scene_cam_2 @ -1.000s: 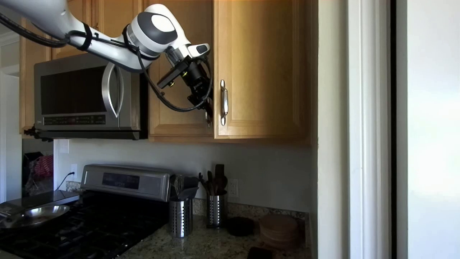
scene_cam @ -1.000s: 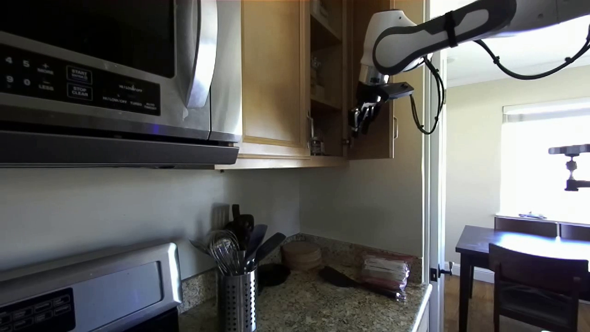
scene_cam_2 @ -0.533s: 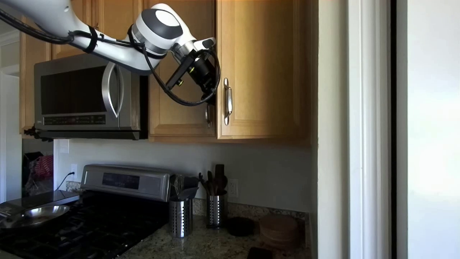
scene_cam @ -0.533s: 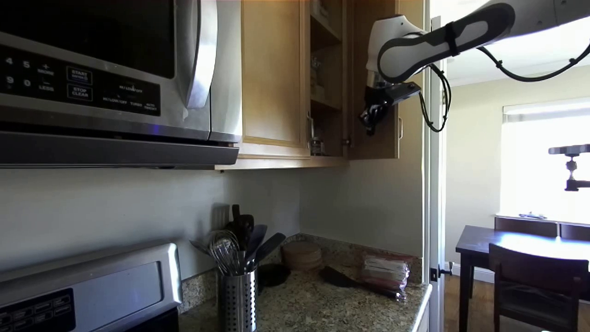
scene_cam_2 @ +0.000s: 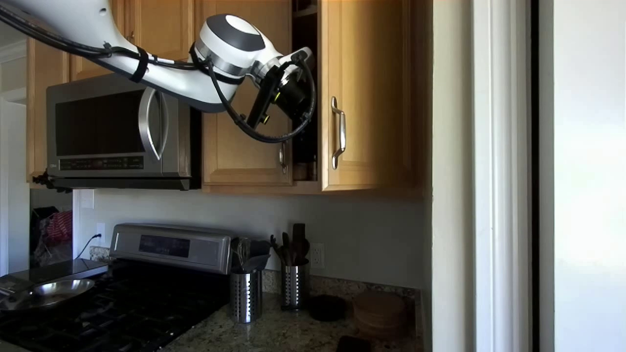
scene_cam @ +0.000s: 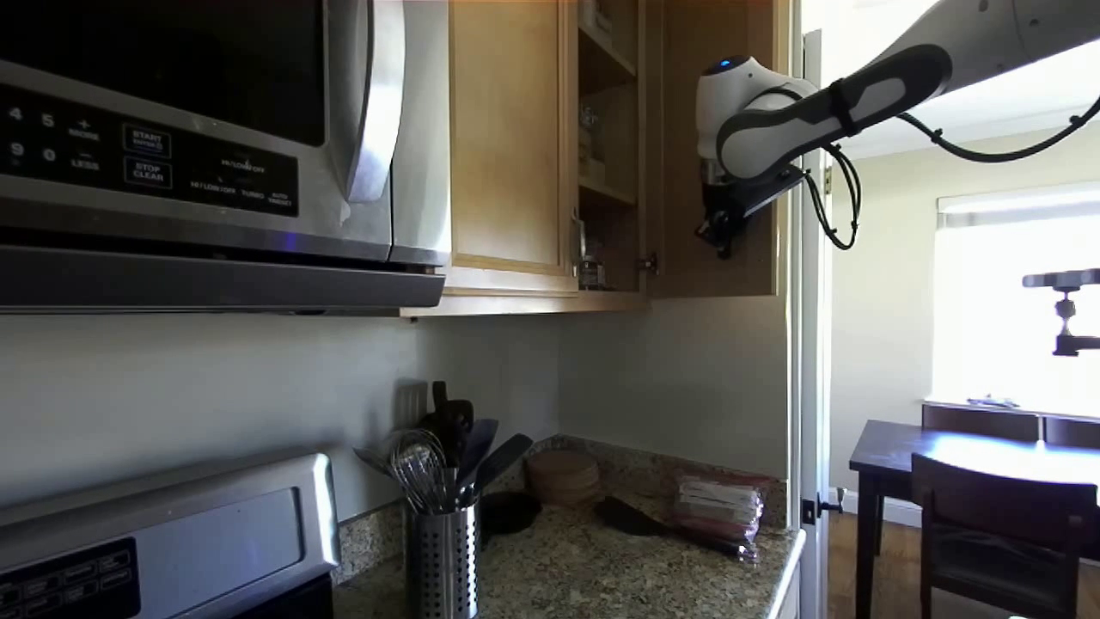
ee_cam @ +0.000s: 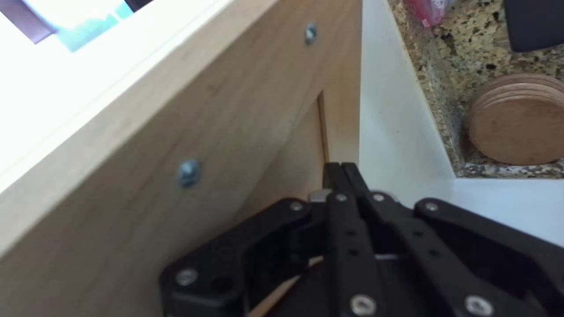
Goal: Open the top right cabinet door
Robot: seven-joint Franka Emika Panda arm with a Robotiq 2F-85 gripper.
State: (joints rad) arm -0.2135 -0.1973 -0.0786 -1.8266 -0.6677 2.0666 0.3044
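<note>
Far left: microwave [scene_cam: 228, 129]. Its control panel [scene_cam: 148, 155] bears these legible markings: digits 4, 5, 9 and 0; + MORE; – LESS; START, with smaller lettering beneath; STOP CLEAR; HI/LOW/OFF, twice; TURBO; AUTO, with a blurred word beneath. Below the microwave: range console [scene_cam: 241, 533]; key lettering too small to read.

Next: steel holder [scene_cam: 443, 559], perforated, upright on the speckled counter [scene_cam: 593, 576]; it contains a whisk [scene_cam: 419, 468] and dark utensils [scene_cam: 477, 447]. Above: matching door [scene_cam: 511, 137], closed, with metal pull [scene_cam: 581, 242] near its right edge. Adjacent to this door: exposed, shelved cabinet interior [scene_cam: 620, 120]; contents too dim to read. On the counter below: plastic-wrapped package [scene_cam: 718, 503].

Right of the opening: top right cabinet door [scene_cam: 675, 172], standing open, inner face visible; in an exterior view, its vertical bar handle [scene_cam_2: 342, 132] is near the left edge. Gripper [ee_cam: 342, 165]: beside the inner face of the door. Fingers [ee_cam: 338, 181]: together, with only a thin line between the tips. Contact between fingers and door cannot be determined. In the wrist view, two screw heads [ee_cam: 189, 172] show on the inner face, left of the fingers.

Far right: arm [scene_cam: 883, 93], with blue indicator light [scene_cam: 729, 64] lit near its wrist. Beneath: dark table [scene_cam: 902, 437] and chair [scene_cam: 1001, 490].
</note>
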